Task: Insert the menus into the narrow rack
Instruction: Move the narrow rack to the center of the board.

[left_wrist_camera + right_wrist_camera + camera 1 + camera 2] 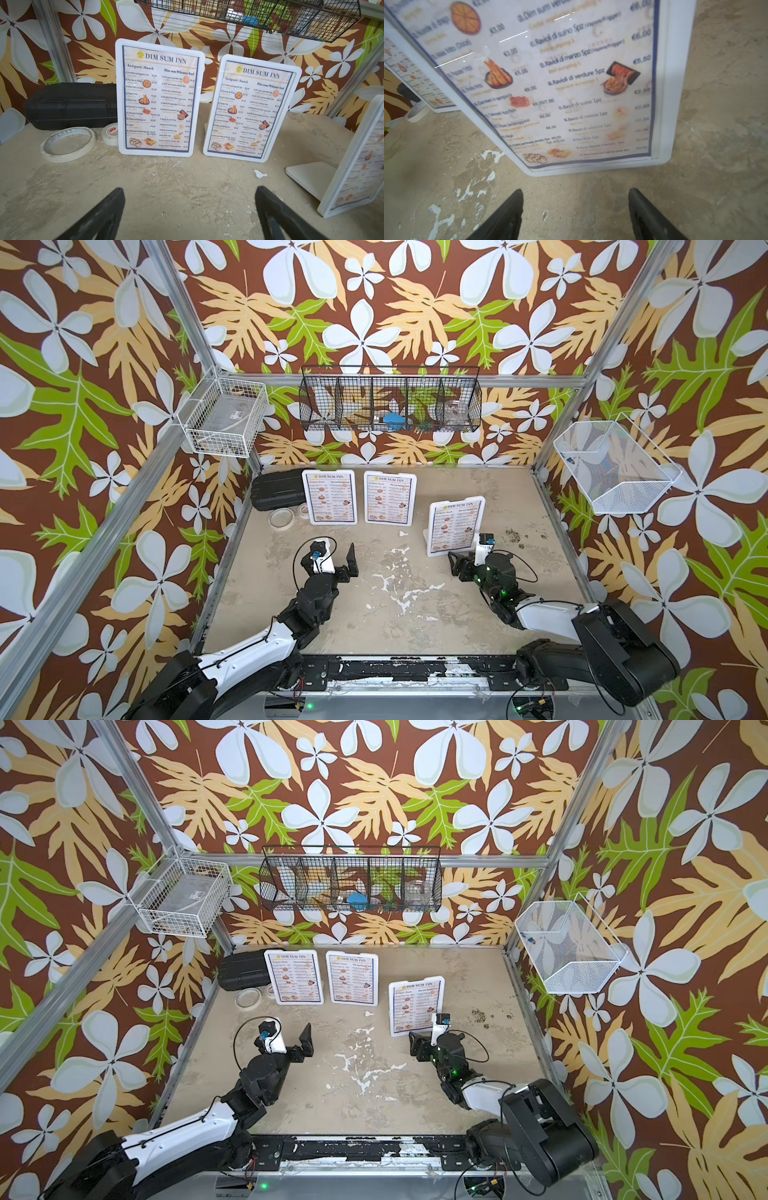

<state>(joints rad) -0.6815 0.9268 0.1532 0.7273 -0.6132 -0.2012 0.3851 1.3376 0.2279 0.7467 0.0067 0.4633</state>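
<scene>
Right of the middle of the mottled beige surface (374,614), the right arm (498,568) points released, empty jaws at the nearest glossy white, blue-bordered menu sheet (455,526), likely the reach step; next comes pinching its thin edge, while the left arm (316,593) has its jaws released too.

"What surrounds the table on my feed?"

"I see brown wallpaper (374,302) with white flowers and green and tan leaves on three sides, framed by aluminium posts (187,310)."

"And the surface?"

"The beige tabletop (519,497) is worn, with white chipped patches (401,593) near its middle. A white wire basket (224,416) hangs above its far left corner and a white mesh basket (615,466) above its right edge."
</scene>
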